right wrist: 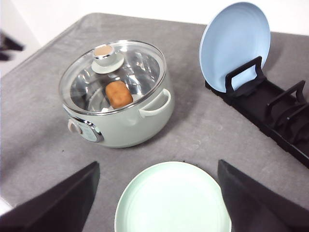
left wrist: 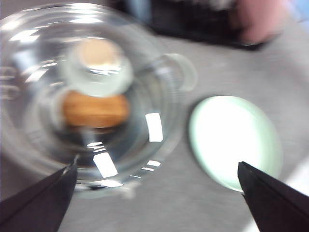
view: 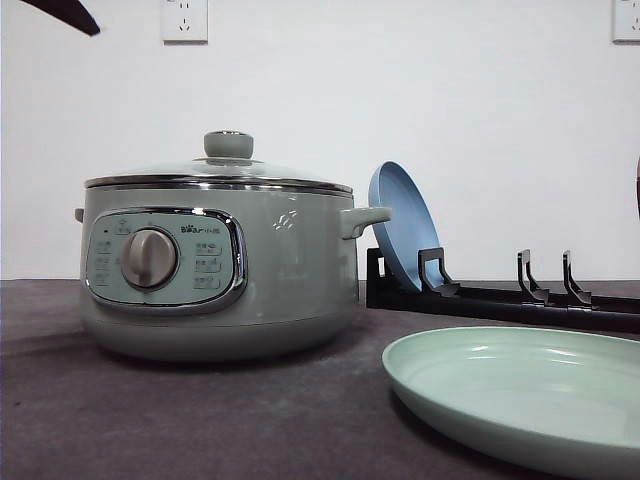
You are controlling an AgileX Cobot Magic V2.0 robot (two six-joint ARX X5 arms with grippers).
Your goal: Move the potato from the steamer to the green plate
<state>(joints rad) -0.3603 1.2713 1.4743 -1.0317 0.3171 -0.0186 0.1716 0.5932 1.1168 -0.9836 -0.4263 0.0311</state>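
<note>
**A:** On the grey surface (right wrist: 43,125), count per item?

**B:** One steamer (view: 215,270), glass lid (right wrist: 113,77) on with its knob (view: 228,144) up. One potato (right wrist: 119,94), inside the steamer, seen through the lid. One green plate (view: 520,395), flat on the surface, just beside the steamer and apart from it. One blue plate (right wrist: 235,44), standing on edge in the end slot of one black rack (right wrist: 282,113). Two wall sockets (view: 184,19) behind.

**A:** Potato orientation?

**B:** Lying down, not on end. In the right wrist view its long axis runs at a slant across the pot floor, one end toward the lid knob, the other toward the near side handle (right wrist: 155,103). The left wrist view is blurred; the potato (left wrist: 95,109) shows as an oblong just below the knob (left wrist: 99,65), long axis crosswise to the knob-potato line.

**A:** Tools?

**B:** Left tool (left wrist: 154,193): fingers (left wrist: 36,203) spread wide, nothing between them, above the lid with the green plate (left wrist: 234,140) to one side. Right tool (right wrist: 157,203): fingers (right wrist: 55,203) likewise well apart and empty, above the green plate (right wrist: 171,200).

**A:** Contact with the potato?

**B:** None; lid closed over it.
</note>
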